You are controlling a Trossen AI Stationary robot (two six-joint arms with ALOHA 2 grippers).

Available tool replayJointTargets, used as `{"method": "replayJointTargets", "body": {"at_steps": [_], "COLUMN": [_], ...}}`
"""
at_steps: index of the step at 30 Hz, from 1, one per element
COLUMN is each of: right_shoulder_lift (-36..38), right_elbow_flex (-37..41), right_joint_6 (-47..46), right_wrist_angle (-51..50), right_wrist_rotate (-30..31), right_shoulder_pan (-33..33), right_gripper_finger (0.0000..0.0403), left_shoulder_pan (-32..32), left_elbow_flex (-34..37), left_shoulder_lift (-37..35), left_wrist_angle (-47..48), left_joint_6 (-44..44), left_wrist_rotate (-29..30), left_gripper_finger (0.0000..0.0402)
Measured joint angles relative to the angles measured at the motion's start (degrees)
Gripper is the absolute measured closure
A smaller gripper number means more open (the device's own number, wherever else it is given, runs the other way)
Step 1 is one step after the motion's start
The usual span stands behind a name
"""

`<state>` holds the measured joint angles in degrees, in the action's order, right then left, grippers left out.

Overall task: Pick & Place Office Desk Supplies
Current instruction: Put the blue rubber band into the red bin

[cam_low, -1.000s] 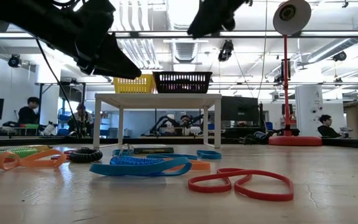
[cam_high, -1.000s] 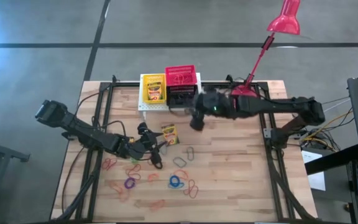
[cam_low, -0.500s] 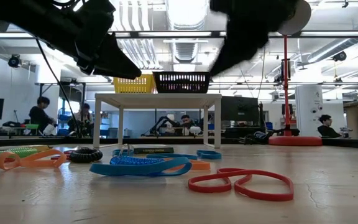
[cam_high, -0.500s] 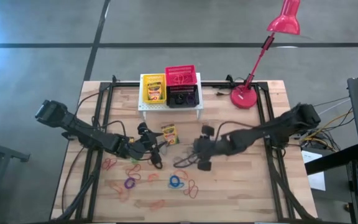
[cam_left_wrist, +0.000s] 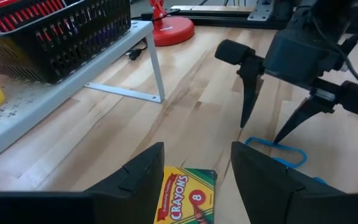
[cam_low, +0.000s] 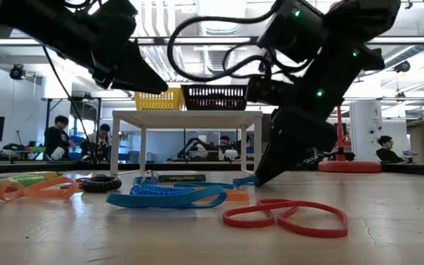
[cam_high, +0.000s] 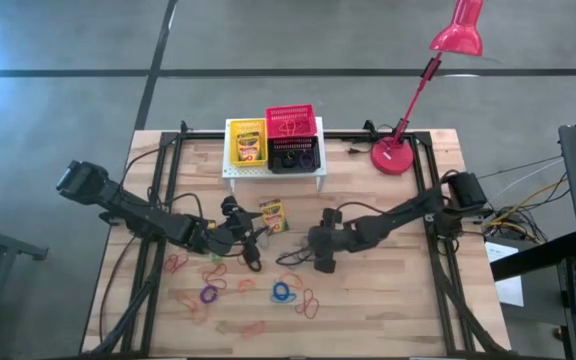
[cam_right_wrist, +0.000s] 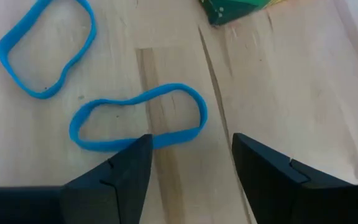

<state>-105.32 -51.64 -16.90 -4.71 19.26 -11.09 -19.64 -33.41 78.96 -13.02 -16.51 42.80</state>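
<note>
Wooden table [cam_high: 388, 290], seen from above. Right gripper [cam_high: 320, 262], jaws wide, tips w/ a blue loop [cam_right_wrist: 138, 118] just beneath. Left gripper [cam_high: 252, 243], jaws apart, hovers over a crayon box [cam_left_wrist: 184, 196]. Other loops lie nearby.

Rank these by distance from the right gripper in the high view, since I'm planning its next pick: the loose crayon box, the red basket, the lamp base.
From the right gripper, open and down among the elastic loops:
1. Crayon box, lying on the table toward the left arm's side.
2. Lamp base, at the back of the table on the right arm's side.
3. Red basket, on the white stand at the back edge.
</note>
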Motion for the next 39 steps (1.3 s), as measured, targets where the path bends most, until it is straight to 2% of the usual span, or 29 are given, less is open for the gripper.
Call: {"method": "replayJointTargets", "body": {"at_steps": [5, 14, 17, 23, 26, 31, 39], "right_shoulder_lift": [-0.50, -2.69, -3.34, -0.62, 2.36, 10.06, 22.69], "right_elbow_flex": [-0.18, 1.05, 1.03, 1.24, 1.71, 1.58, 1.49], "right_joint_6": [4.53, 13.79, 14.56, 14.70, 14.57, 14.58, 16.76], "right_wrist_angle": [1.55, 8.74, 8.96, 5.20, 2.10, 3.14, 7.04], "right_wrist_rotate": [-2.50, -16.88, -19.31, -19.22, -19.14, -18.67, -8.34], "right_shoulder_pan": [1.73, 7.07, 8.17, 7.83, 7.37, 7.05, 7.74], "right_gripper_finger": [0.0195, 0.0274, 0.0307, 0.0387, 0.0390, 0.0394, 0.0394], "left_shoulder_pan": [0.00, 0.00, 0.00, 0.00, 0.00, 0.00, 0.00], "left_elbow_flex": [0.00, 0.00, 0.00, 0.00, 0.00, -0.02, -0.02], "left_shoulder_lift": [0.00, 0.00, 0.00, 0.00, 0.00, 0.00, 0.00], "left_wrist_angle": [0.07, 0.05, 0.14, 0.14, 0.11, 0.01, -0.17], "left_joint_6": [-0.02, -0.02, -0.02, -0.02, -0.02, -0.04, -0.02], "left_wrist_rotate": [-0.07, -0.43, -0.42, -0.41, -0.42, -0.43, -0.43], "left_gripper_finger": [0.0213, 0.0213, 0.0213, 0.0213, 0.0213, 0.0213, 0.0213]}}
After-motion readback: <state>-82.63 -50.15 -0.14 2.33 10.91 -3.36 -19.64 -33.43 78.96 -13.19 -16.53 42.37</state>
